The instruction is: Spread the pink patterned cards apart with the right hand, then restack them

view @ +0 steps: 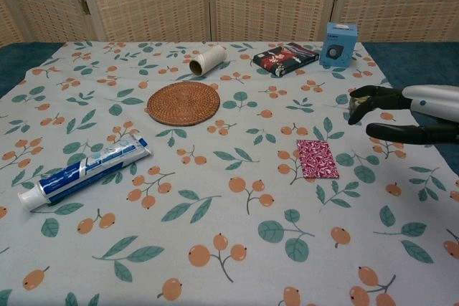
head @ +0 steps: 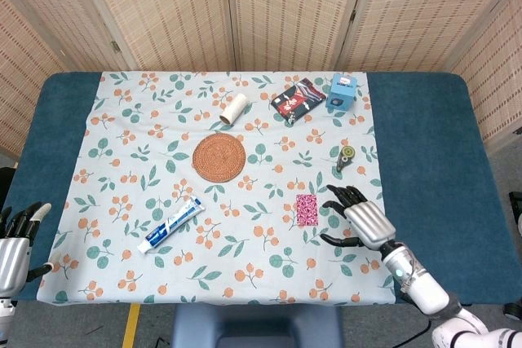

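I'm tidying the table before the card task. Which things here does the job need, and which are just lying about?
Needed:
pink patterned cards, one stack on the cloth
right hand, open beside them, not touching

Lying about:
toothpaste tube
woven coaster
small roll
dark patterned packet
blue box
small round tool
left hand, idle at the table edge

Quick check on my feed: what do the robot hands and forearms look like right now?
The right robot hand has a ribbed silver back and black fingers, on a white forearm with a small green light at the wrist. The left robot hand looks the same: silver back, dark fingers, one pale fingertip.
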`<move>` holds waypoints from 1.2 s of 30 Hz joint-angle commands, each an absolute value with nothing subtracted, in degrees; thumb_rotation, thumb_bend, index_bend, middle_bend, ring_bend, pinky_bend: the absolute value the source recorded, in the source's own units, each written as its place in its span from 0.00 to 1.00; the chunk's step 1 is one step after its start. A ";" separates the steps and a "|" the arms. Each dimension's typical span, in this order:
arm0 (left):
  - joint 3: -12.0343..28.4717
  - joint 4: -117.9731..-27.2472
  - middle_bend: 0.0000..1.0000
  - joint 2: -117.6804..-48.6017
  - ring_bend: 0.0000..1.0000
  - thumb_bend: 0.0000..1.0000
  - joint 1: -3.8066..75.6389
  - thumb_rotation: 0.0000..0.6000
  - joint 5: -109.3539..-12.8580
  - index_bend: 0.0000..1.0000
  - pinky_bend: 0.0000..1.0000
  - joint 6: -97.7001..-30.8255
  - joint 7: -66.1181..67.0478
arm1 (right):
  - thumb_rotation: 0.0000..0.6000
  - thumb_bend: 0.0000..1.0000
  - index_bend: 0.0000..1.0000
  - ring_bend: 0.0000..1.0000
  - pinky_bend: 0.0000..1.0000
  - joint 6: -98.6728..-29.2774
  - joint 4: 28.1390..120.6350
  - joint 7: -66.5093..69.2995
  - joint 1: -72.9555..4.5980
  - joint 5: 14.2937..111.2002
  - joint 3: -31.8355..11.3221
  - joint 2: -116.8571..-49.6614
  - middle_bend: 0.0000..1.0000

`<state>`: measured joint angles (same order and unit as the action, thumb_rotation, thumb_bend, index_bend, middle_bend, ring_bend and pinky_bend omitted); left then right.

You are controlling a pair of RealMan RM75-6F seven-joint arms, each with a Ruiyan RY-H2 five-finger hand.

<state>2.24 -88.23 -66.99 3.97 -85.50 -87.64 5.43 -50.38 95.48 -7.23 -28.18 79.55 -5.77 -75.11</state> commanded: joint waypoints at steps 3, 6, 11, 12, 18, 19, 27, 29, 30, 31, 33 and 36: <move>2.20 -87.75 0.13 -67.12 0.18 0.28 3.85 1.00 -85.33 0.16 0.00 -87.47 5.03 | 0.06 0.27 0.21 0.00 0.00 -46.79 92.48 -10.80 -31.43 75.26 -6.23 -78.70 0.02; 2.22 -87.55 0.13 -67.20 0.18 0.28 3.83 1.00 -85.27 0.16 0.00 -87.36 4.86 | 0.06 0.27 0.21 0.00 0.00 -45.23 91.09 -12.40 -32.82 73.12 -6.15 -80.20 0.03; 2.22 -87.34 0.13 -67.25 0.18 0.28 3.74 1.00 -85.39 0.16 0.00 -87.46 4.72 | 0.06 0.27 0.22 0.00 0.00 -44.06 89.04 -14.55 -34.62 70.52 -5.97 -82.57 0.04; 2.20 -87.35 0.13 -67.22 0.18 0.28 3.72 1.00 -85.39 0.16 0.00 -87.42 4.71 | 0.06 0.27 0.22 0.00 0.00 -43.97 88.63 -14.82 -34.87 70.13 -5.95 -82.99 0.04; 2.16 -87.23 0.13 -67.14 0.19 0.28 3.48 1.00 -85.39 0.16 0.00 -87.58 4.50 | 0.06 0.27 0.22 0.00 0.00 -43.35 86.36 -17.17 -36.26 67.79 -5.12 -85.13 0.04; 2.16 -87.20 0.13 -67.15 0.19 0.28 3.46 1.00 -85.37 0.16 0.00 -87.58 4.49 | 0.06 0.27 0.22 0.00 0.00 -43.43 86.21 -17.40 -36.37 67.56 -5.04 -85.35 0.04; 2.20 -87.12 0.13 -67.22 0.19 0.28 3.48 1.00 -85.43 0.16 0.00 -87.43 4.45 | 0.05 0.27 0.22 0.00 0.00 -44.30 85.58 -17.75 -37.30 66.79 -4.97 -86.28 0.04; 2.21 -87.06 0.13 -67.26 0.19 0.28 3.45 1.00 -85.37 0.16 0.00 -87.38 4.43 | 0.05 0.27 0.22 0.00 0.00 -44.43 85.45 -18.06 -37.53 66.62 -4.80 -86.36 0.04; 2.19 -87.02 0.13 -67.26 0.19 0.28 3.44 1.00 -85.34 0.16 0.00 -87.34 4.41 | 0.05 0.27 0.22 0.00 0.00 -44.47 85.40 -18.16 -37.58 66.43 -4.72 -86.38 0.04; 2.17 -86.98 0.13 -67.28 0.19 0.28 3.44 1.00 -85.34 0.16 0.00 -87.27 4.38 | 0.05 0.27 0.22 0.00 0.00 -44.53 85.35 -18.24 -37.63 66.19 -4.62 -86.36 0.04; 2.18 -86.95 0.13 -67.29 0.19 0.28 3.46 1.00 -85.35 0.16 0.00 -87.23 4.39 | 0.05 0.27 0.22 0.00 0.00 -44.72 85.32 -18.29 -37.55 65.84 -4.39 -86.18 0.04; 2.23 -86.96 0.13 -67.31 0.19 0.28 3.50 1.00 -85.37 0.16 0.00 -87.18 4.44 | 0.05 0.27 0.22 0.00 0.00 -45.36 85.55 -18.42 -37.13 65.42 -3.83 -85.46 0.04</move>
